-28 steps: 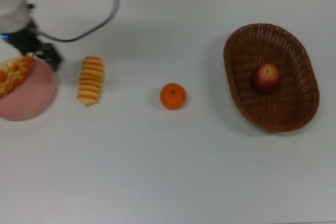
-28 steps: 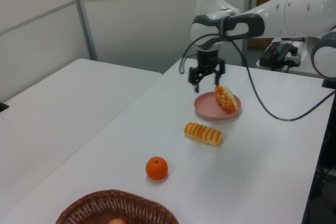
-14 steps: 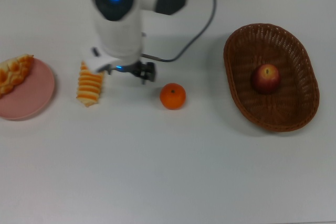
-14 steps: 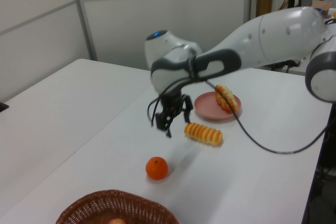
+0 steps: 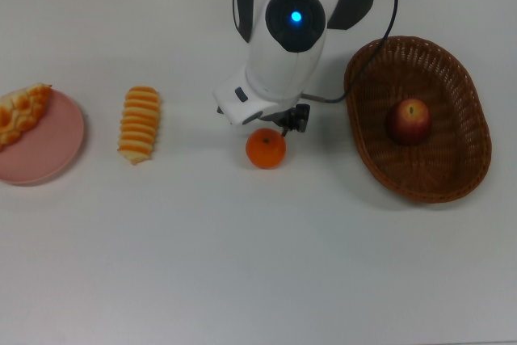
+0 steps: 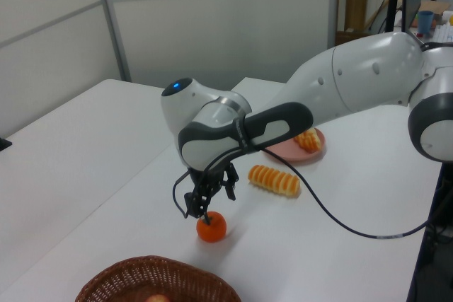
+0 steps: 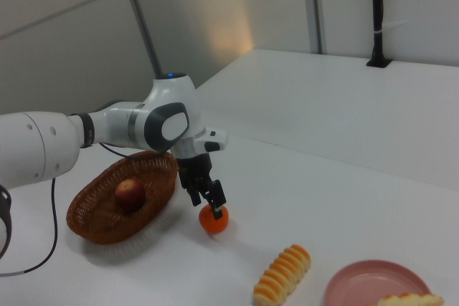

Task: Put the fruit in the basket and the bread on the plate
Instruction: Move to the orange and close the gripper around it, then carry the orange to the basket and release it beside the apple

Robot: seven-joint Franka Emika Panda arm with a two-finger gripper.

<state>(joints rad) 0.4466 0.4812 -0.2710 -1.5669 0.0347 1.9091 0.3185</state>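
Panda arm [image 6: 340,90] reaching across the table, wrist bent downward, blue status light lit on its upper joint. Gripper [image 6: 207,203] pointing down, low over the surface, its 2 fingers [image 7: 216,195] spread apart. A black cable trails from the wrist.

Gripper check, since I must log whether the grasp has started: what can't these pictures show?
- Gripper contact with the tangerine: top view, the arm hides it.
- Apple: left view, the basket and the edge nearly hide it.
- Braided roll: top view, edge cuts it.
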